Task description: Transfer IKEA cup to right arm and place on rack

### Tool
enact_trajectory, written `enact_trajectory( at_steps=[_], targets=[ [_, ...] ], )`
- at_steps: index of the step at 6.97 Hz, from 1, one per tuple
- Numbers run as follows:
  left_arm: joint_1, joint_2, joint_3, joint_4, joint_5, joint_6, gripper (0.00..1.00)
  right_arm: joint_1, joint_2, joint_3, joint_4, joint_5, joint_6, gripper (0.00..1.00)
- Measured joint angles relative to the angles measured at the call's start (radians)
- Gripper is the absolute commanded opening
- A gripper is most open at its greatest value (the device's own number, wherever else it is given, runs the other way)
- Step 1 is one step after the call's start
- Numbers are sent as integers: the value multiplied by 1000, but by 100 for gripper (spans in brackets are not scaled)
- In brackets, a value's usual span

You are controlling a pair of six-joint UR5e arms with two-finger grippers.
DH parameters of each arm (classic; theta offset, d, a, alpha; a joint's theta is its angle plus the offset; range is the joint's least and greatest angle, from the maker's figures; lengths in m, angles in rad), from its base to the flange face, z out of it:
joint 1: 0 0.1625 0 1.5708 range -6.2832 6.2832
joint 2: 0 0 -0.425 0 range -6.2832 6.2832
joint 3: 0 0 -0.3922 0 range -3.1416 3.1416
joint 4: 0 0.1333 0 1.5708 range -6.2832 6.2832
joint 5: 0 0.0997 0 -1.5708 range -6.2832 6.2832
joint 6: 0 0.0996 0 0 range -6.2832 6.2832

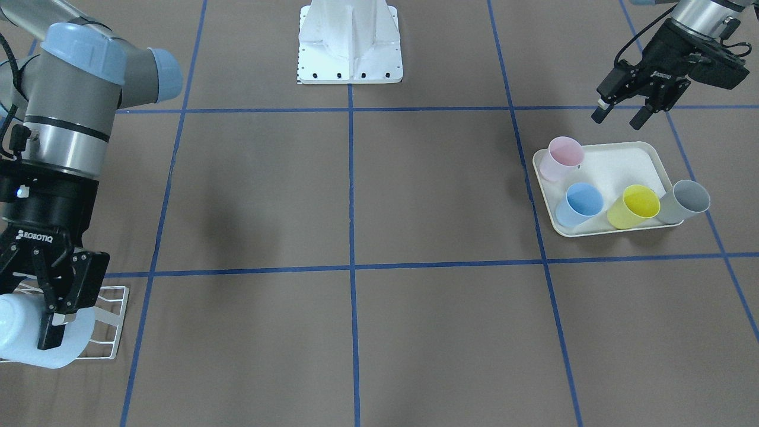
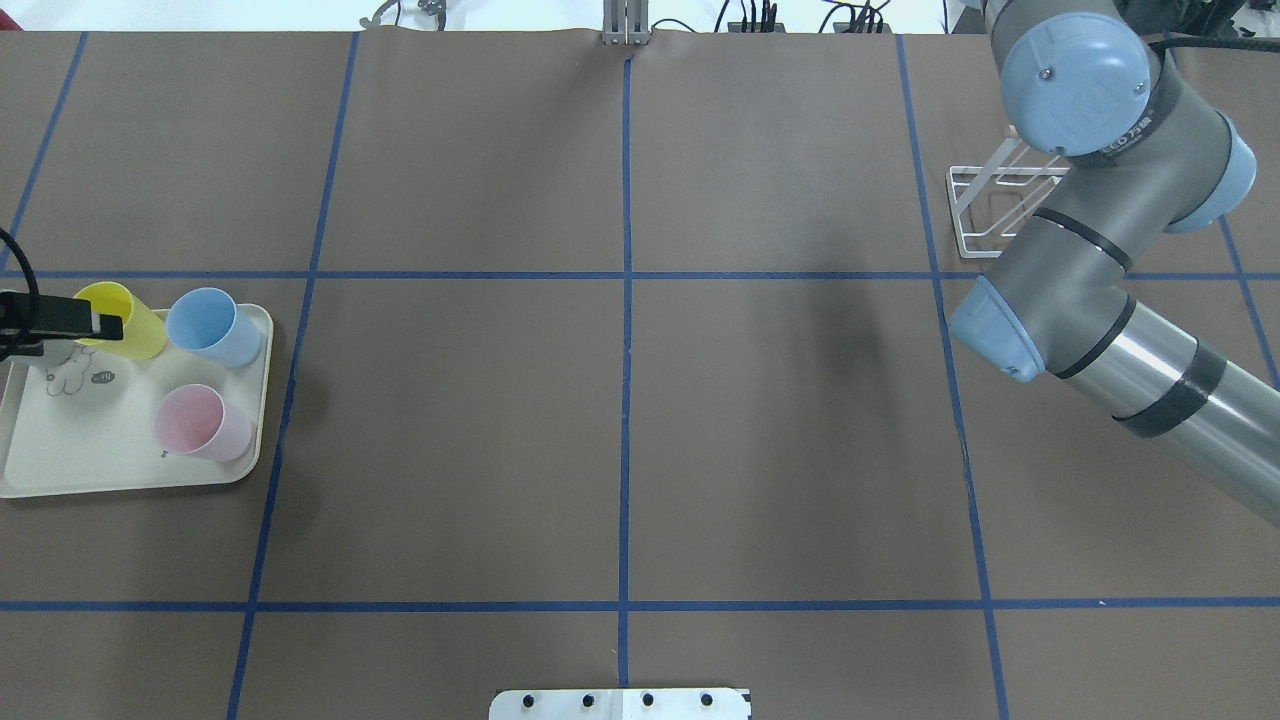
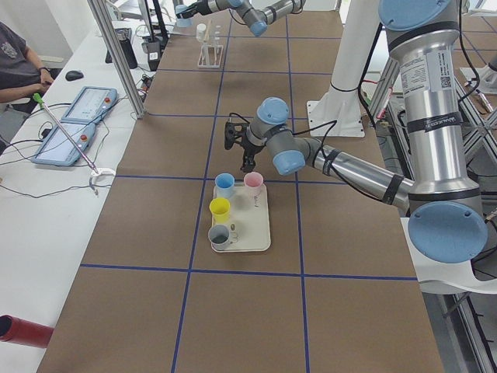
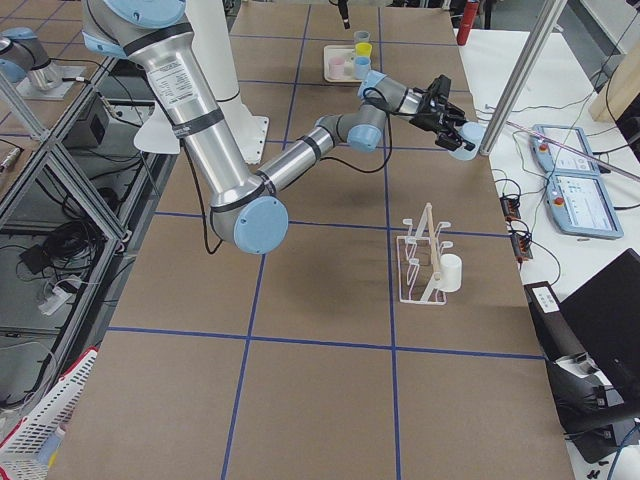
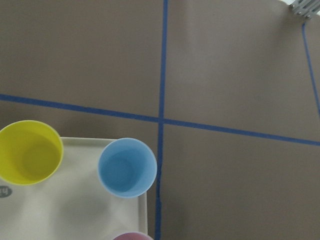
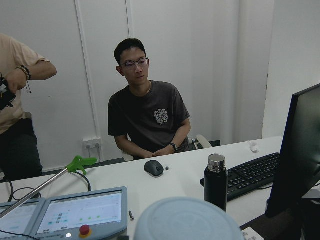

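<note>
On your left in the front view, the right gripper [image 1: 42, 323] has its jaws clamped on a smooth, pale-blue tapered IKEA cup [image 1: 71, 345], held aloft and overlapping the white wire rack [image 1: 114, 320]. Rightward, a rounded cream tray [image 1: 619, 166] carries a pink cup [image 1: 563, 158], blue cup [image 1: 581, 203], yellow cup [image 1: 635, 206] and grey cup [image 1: 685, 201]. Above its edge the left gripper [image 1: 618, 118] hangs spread open, empty.

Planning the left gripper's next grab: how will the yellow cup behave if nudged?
The yellow cup looks like thin plastic, so probably light and easy to slide on the smooth tray. It stands upright and narrows toward its base, so a high push may tip it; tipped, it would likely roll.
</note>
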Motion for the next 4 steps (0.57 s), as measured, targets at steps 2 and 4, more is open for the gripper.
enact_trajectory(
  at_steps=[2, 4],
  targets=[
    [10, 33, 47, 0, -9, 38, 100, 24, -2, -61, 2, -29, -62, 0],
    [18, 35, 66, 1, -11, 47, 100, 58, 2, -126, 5, -32, -118, 0]
  ],
)
